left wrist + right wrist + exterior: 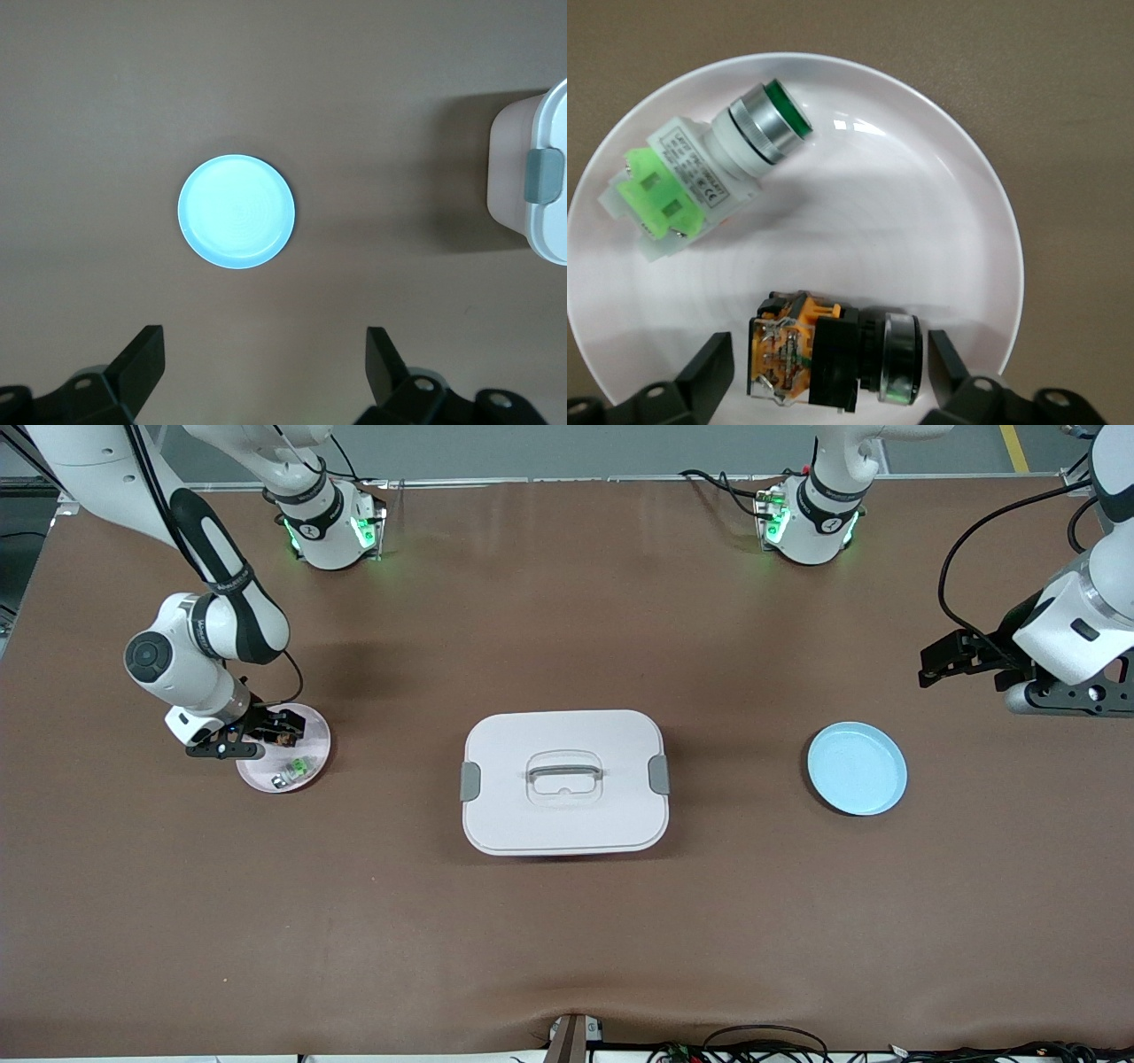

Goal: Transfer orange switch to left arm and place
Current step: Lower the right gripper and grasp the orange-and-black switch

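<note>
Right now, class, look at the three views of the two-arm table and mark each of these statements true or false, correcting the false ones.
1. The orange switch lies in the pink dish. True.
2. The right gripper has its fingers on either side of the orange switch. True.
3. The blue dish holds the green switch. False: it is empty; the green switch shares the pink dish.
4. The box has its lid off. False: lidded, latches at both ends.
5. The left gripper grips the blue dish. False: it hangs open in the air.

Matt brown table covering (567, 921), glossy pink dish (957, 204), smooth white plastic box (564, 815), orange switch (833, 359) with shiny metal collar
</note>
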